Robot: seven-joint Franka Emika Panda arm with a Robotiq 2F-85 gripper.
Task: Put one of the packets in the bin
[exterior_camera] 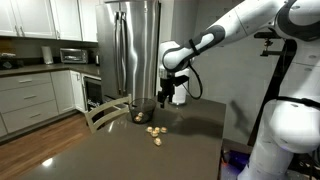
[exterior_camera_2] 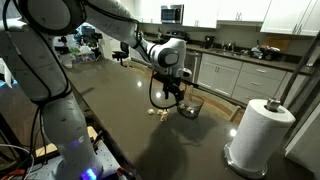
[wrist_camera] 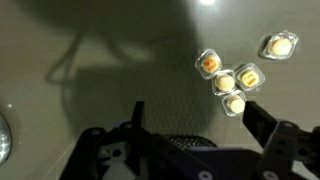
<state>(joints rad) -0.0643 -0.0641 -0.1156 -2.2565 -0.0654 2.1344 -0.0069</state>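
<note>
Several small clear packets with yellow contents lie in a cluster on the dark table, seen in the wrist view and in both exterior views. One packet lies a little apart from the others. A small dark mesh bin stands on the table next to the packets; it also shows in an exterior view. My gripper is open and empty, hovering above the table just beside the cluster. Its right finger is well above the nearest packet.
A paper towel roll stands near the table corner. A wooden chair is tucked at the table's far edge. A steel refrigerator and kitchen cabinets stand behind.
</note>
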